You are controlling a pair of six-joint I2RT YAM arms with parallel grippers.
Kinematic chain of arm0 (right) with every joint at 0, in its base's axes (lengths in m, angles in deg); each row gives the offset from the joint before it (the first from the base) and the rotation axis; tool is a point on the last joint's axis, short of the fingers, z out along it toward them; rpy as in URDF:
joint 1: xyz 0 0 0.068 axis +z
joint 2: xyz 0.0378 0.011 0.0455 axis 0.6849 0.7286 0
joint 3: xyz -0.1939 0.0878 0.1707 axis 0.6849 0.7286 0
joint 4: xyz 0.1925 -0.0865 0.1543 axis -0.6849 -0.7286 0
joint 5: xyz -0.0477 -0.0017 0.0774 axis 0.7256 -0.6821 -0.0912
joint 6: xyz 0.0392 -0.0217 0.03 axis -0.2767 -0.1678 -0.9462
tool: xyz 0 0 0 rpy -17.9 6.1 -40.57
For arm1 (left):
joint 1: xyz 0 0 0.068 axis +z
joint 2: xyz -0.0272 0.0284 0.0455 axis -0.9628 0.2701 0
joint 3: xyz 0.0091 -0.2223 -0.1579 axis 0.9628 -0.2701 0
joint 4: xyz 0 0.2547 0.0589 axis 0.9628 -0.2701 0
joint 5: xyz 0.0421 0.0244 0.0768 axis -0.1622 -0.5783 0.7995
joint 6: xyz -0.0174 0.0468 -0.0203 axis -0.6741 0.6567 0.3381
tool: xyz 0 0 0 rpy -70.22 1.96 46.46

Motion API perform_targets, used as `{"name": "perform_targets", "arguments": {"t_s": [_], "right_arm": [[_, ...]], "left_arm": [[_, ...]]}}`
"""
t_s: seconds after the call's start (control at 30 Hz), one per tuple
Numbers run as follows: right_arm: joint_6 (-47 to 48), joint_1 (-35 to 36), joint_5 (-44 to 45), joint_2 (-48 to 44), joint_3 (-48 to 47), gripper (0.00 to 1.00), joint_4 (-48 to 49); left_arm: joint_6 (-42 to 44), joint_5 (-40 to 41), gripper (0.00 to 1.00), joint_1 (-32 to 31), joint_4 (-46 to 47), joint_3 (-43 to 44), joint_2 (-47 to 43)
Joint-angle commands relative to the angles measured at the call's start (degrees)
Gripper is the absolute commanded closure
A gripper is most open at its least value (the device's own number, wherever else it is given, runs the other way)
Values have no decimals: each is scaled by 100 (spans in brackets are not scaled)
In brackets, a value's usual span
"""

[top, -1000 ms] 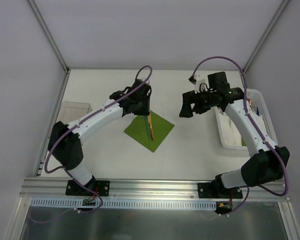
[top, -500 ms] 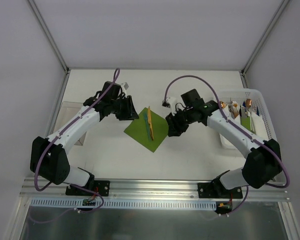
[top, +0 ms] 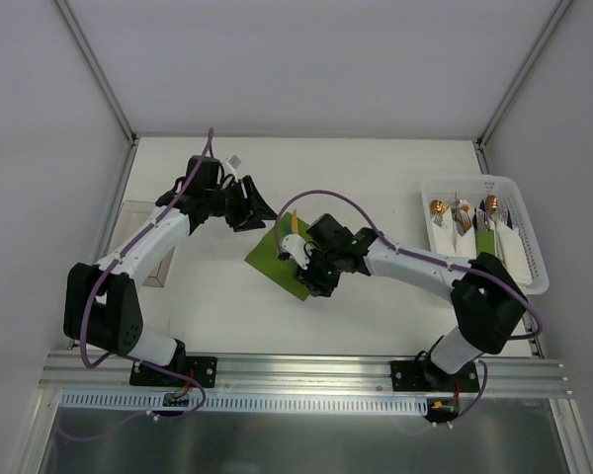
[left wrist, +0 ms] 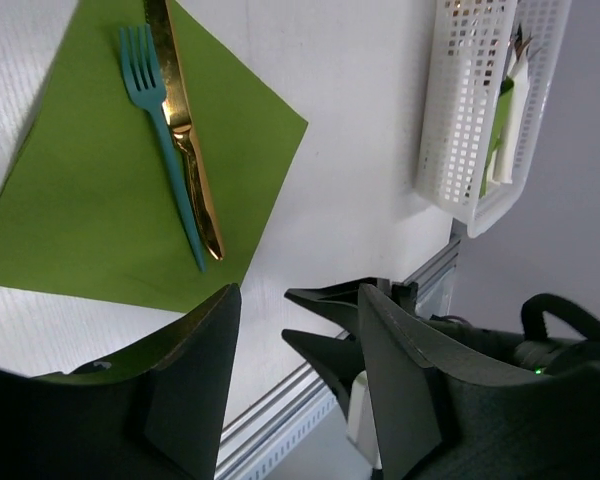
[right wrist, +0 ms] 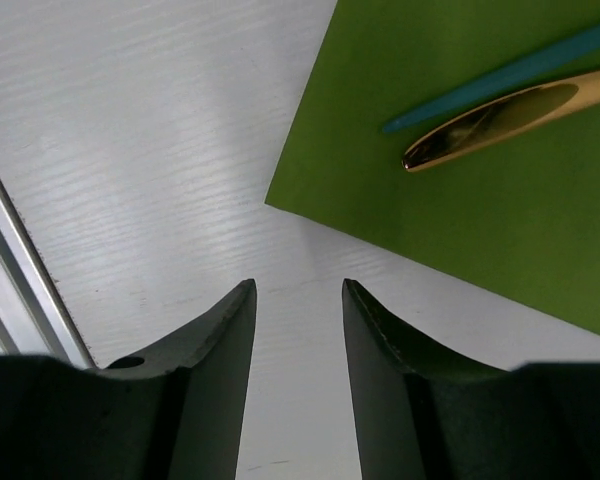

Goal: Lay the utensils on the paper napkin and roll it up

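The napkin (top: 269, 259) lies flat as a green diamond at the centre of the overhead frame, on the white tabletop (top: 376, 168). On it I see two utensils side by side and touching along their length: a teal fork (left wrist: 166, 140) and a gold knife (left wrist: 187, 135). In the left wrist view they sit in the upper left, the fork's tines pointing to the top edge.

My left claw (top: 257, 209) sits just off the napkin's upper-left edge in the overhead frame. Its jaws stand moderately apart with nothing between them; its fingers (left wrist: 195, 380) fill the bottom of the left wrist view, below the napkin (left wrist: 90, 210).

My right claw (top: 311, 281) is over the napkin's lower corner in the overhead frame, and the arm hides part of the sheet. Its jaws are part open too, and grip nothing. In the right wrist view its fingers (right wrist: 220, 350) rise from the bottom edge over bare tabletop. The napkin's corner (right wrist: 280, 203) is just above the gap, and the two handle ends are at the upper right.

A white basket (top: 534, 247) holding more cutlery stands at the right of the overhead frame, well apart from the napkin.
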Motion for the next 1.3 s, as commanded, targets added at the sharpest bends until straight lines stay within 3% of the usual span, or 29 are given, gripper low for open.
{"name": "perform_targets", "arguments": {"t_s": [0.0, 0.37, 0.93, 1.27], "right_arm": [[310, 194, 379, 226, 42, 57, 386], [627, 388, 318, 614, -37, 52, 580], [680, 572, 45, 956, -161, 49, 773], [619, 572, 133, 1246, -117, 55, 1002]], "left_arm": [[-187, -363, 49, 178, 335, -169, -255], [-319, -425, 47, 512, 511, -697, -677], [-257, -627, 44, 767, 573, -908, -625], [-249, -697, 44, 864, 590, -987, -651]]}}
